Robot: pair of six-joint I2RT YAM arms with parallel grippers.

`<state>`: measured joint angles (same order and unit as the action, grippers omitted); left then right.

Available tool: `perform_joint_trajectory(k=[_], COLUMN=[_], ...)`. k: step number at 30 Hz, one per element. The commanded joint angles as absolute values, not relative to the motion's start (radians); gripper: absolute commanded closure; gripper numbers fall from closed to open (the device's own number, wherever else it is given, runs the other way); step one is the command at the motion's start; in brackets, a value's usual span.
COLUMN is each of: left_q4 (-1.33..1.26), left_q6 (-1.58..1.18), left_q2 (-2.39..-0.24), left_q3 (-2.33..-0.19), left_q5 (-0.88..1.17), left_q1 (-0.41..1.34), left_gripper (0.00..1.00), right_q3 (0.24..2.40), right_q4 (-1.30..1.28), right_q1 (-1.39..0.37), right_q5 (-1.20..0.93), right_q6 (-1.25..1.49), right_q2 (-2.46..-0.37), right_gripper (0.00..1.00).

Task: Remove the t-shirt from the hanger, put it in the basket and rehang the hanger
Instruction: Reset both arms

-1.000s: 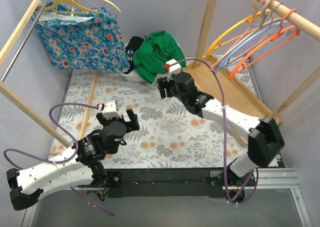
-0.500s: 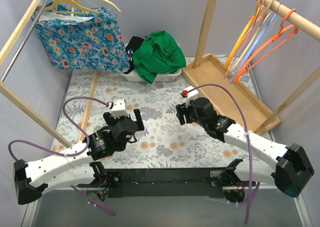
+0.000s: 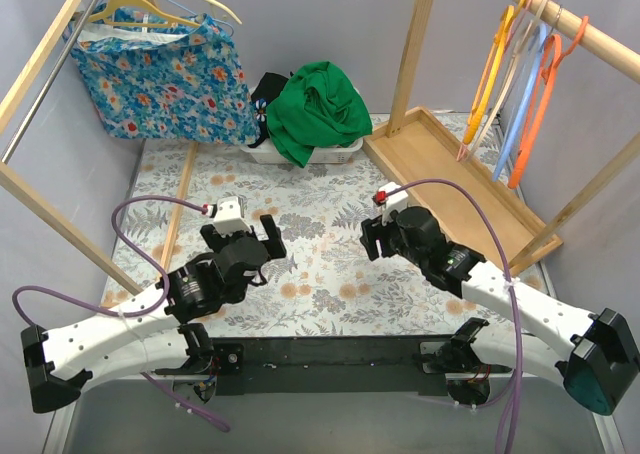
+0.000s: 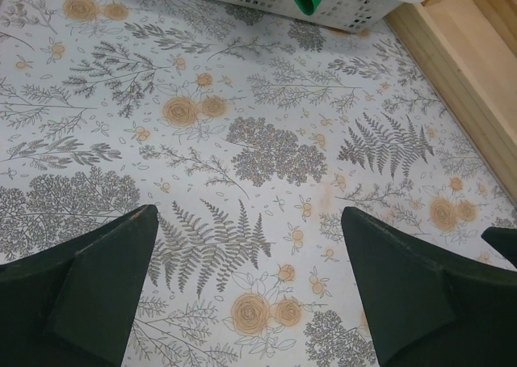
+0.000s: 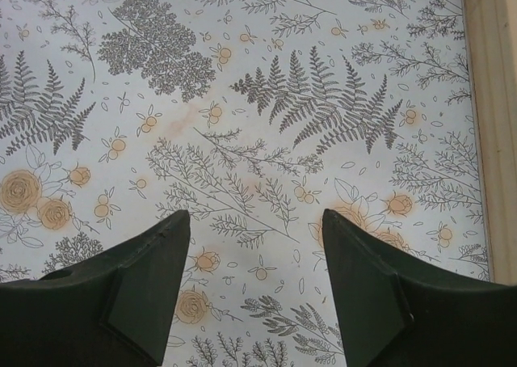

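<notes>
Right gripper (image 5: 254, 290) has been pulled back from the basket (image 3: 345, 154) to mid-table since a second ago. It is now held low over the table (image 3: 320, 284), fingers spread, nothing between them. Only floral cloth is seen in its wrist view, with a wood edge at the right. Left gripper (image 4: 250, 294) has shifted only slightly. It is also held wide apart and empty, aimed across the table toward the basket, which is cut off at the top of its wrist view.

Hangers (image 3: 523, 99) on the right rail (image 3: 590, 36) were splayed out a second ago and are now hung nearly straight, all bare. T-shirt (image 3: 318, 104), green, is bunched in the basket at the far edge of the table, well apart from both grippers and from the hangers. It is unchanged across the frames.

Judged from this, the t-shirt is already off its hanger and dropped, and the right arm's retreat is read as a return toward rest. The step is taken as finished or nearly so. A floral garment (image 3: 160, 74) is left hung at the far left and is not touched. Whether it is also meant by the task cannot be told.
</notes>
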<state>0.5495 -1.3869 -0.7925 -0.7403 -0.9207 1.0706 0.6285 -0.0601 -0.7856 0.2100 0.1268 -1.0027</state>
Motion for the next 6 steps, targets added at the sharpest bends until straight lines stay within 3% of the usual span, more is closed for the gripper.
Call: perform_joint_trajectory(k=[1,6], left_q4=[0.546,0.589], left_q6=[-1.385,-1.417], left_q2=[-0.799,-0.830], left_q3=[-0.784,-0.793], left_q5=[-0.936,-0.980], left_q1=[1.074,1.072], left_gripper=[0.02,0.02], right_q3=[0.614,0.607], right_q4=[-0.054,-0.063], right_q1=[-0.784,-0.776], right_q5=[0.232,0.238], right_q6=[0.118,0.117], right_q2=[-0.973,-0.959], right_gripper=[0.26,0.26])
